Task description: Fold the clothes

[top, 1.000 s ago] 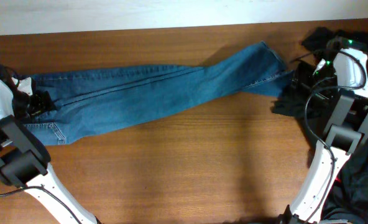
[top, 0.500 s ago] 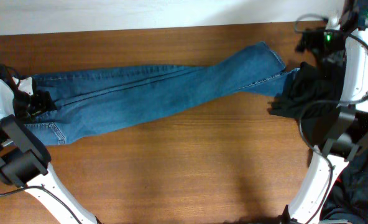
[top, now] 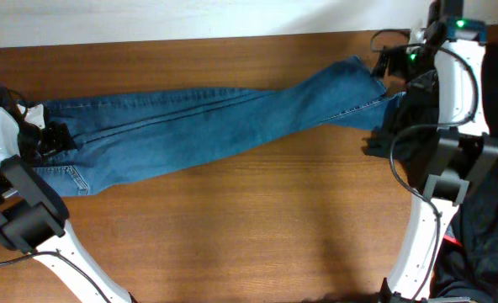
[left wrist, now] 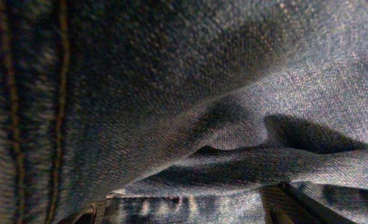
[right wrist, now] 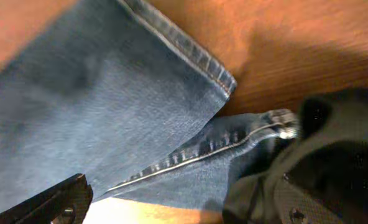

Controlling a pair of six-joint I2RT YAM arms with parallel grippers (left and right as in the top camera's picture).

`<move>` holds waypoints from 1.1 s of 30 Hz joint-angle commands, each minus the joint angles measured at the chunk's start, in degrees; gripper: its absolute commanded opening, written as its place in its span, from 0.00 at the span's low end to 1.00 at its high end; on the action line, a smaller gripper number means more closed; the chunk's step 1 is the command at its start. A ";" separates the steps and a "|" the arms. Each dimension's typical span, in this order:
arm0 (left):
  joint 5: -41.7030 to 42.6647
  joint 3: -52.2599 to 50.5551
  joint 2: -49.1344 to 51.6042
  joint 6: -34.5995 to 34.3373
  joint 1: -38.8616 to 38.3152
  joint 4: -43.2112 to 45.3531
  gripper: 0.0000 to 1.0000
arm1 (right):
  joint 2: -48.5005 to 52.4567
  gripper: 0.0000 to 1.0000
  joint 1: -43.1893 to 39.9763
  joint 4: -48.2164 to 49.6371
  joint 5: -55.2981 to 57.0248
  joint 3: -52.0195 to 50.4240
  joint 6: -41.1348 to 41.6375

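Note:
The clothes, a pair of blue jeans, lie stretched across the table, waist at the left and leg hems at the back right. My left gripper sits low on the waist end. In its wrist view, bunched denim fills the frame and my left gripper shows both fingers wide apart at the bottom edge, open. My right gripper hovers over the leg hems. My right gripper is open with nothing gripped, above the lower leg's seam.
A heap of dark garments lies at the right, touching the lower hem, and more dark cloth lies along the table's right side. The brown wooden table ends at a white strip along the back.
My right arm has swung from beside the dark heap toward the back edge, then left, and now stands over the leg hems. The left arm and the jeans have not moved.

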 commanded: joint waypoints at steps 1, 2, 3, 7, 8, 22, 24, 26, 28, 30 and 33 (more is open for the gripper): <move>-0.42 -1.03 1.40 -0.31 0.13 -0.61 0.79 | 1.27 0.99 0.37 0.20 -1.79 -0.13 -0.24; -0.42 -1.03 1.40 -0.31 0.13 -0.59 0.79 | 1.75 0.99 0.37 0.15 -2.08 -0.13 -0.24; -0.42 -1.03 1.40 -0.31 0.13 -0.59 0.79 | 1.84 0.99 0.37 0.09 -2.60 -0.24 -0.26; -0.42 -1.03 1.40 -0.28 0.13 -0.57 0.79 | 2.01 0.99 0.37 0.98 -3.08 -0.33 -0.26; -0.42 -1.03 1.40 -0.28 0.13 -0.59 0.79 | 2.01 0.99 0.37 1.36 -3.06 -0.33 -0.26; -0.39 -1.03 1.40 -0.31 0.13 -0.63 0.79 | 7.10 0.99 2.10 9.11 -7.58 -0.33 -0.66; -0.39 -1.03 1.40 -0.33 0.13 -0.63 0.79 | 7.91 0.99 2.56 10.27 -7.54 -0.33 -0.68; -0.39 -1.03 1.40 -0.33 0.13 -0.61 0.79 | 8.70 0.99 2.97 11.28 -7.52 -0.33 -0.68; -0.39 -1.03 1.40 -0.33 0.13 -0.63 0.79 | 9.49 0.99 3.13 11.87 -7.61 -0.33 -0.63; -0.39 -1.03 1.40 -0.33 0.13 -0.63 0.79 | 10.36 0.99 3.37 12.02 -7.72 -0.33 -0.63; -0.39 -1.03 1.40 -0.33 0.13 -0.63 0.79 | 11.34 1.00 3.54 11.61 -8.20 -0.35 -0.59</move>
